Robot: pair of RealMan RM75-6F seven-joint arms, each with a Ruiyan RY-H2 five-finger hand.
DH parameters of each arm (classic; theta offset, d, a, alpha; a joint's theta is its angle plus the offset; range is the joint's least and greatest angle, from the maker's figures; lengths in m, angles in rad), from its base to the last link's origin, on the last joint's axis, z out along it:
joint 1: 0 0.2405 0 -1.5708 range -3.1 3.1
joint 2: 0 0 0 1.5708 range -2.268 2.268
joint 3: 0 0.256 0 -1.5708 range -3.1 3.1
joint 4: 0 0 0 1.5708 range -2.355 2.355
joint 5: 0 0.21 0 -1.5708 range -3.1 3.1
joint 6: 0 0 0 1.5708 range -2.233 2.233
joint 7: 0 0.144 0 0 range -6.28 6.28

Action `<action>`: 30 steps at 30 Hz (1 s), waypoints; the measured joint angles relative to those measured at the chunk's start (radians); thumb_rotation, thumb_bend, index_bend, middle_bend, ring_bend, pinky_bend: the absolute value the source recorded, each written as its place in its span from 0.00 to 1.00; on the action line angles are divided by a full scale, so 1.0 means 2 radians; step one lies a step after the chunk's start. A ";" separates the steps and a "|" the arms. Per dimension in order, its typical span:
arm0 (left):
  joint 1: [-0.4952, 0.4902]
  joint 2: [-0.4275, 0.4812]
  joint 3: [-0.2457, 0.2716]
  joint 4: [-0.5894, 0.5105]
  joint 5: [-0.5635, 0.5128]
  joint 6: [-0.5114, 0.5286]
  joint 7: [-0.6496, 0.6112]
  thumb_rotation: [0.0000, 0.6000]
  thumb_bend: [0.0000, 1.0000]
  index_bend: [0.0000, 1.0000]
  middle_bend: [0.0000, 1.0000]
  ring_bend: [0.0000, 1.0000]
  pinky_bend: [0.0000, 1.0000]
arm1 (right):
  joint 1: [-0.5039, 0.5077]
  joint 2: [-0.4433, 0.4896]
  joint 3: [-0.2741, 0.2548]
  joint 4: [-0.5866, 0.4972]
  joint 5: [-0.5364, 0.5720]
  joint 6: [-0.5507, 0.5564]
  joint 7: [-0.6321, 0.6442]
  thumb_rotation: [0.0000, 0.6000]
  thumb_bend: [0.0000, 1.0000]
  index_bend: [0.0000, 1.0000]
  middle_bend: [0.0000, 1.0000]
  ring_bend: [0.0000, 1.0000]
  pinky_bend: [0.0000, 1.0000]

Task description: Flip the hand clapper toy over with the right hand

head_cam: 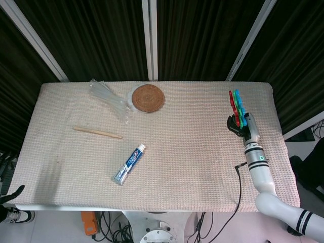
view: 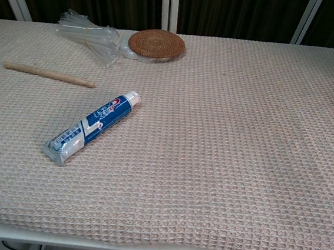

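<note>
The hand clapper toy [head_cam: 236, 103], with red, blue and green plastic plates, is at the right side of the table in the head view. It stands raised on edge, its plates pointing toward the far side. My right hand [head_cam: 242, 126] grips its lower end from the near side, dark fingers wrapped round it. Only a dark sliver of my left hand [head_cam: 12, 195] shows at the lower left, beyond the table's near left corner, with one finger held apart and nothing in it. The chest view shows neither the hands nor the toy.
A toothpaste tube [head_cam: 129, 163] [view: 91, 126] lies left of centre. A wooden stick [head_cam: 97, 132] [view: 49, 74], a clear plastic bundle [head_cam: 109, 98] [view: 88, 33] and a round woven coaster [head_cam: 148, 97] [view: 156, 43] lie toward the far left. A black cable [head_cam: 240, 182] runs beside my right forearm.
</note>
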 measured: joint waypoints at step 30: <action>-0.001 -0.003 0.002 0.005 -0.002 -0.006 -0.008 1.00 0.19 0.11 0.03 0.00 0.09 | 0.080 -0.156 -0.121 0.174 -0.089 0.142 -0.495 1.00 0.77 1.00 1.00 1.00 1.00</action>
